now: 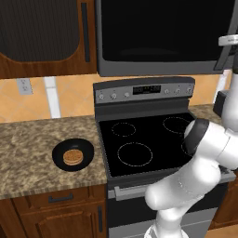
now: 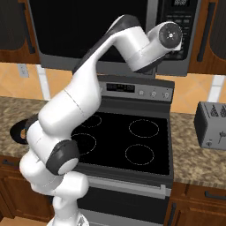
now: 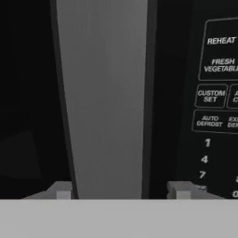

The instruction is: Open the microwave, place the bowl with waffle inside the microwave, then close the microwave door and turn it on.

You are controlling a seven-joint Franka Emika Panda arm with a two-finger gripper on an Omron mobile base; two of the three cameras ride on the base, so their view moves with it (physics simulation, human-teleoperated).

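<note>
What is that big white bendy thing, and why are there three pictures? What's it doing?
The white bendy thing is a robot arm in a pretend, computer-drawn kitchen. Two pictures come from cameras behind it, one on its left and one on its right. The third comes from a camera on its hand, looking very close.

The arm reaches up to the microwave above the stove. In the close picture, its gripper has one finger on each side of the grey bar handle of the microwave door. The fingers look apart, not yet squeezing. The words and numbers are the microwave's buttons.

On the counter sits a black bowl with a waffle in it. A toaster stands on the other side.
</note>
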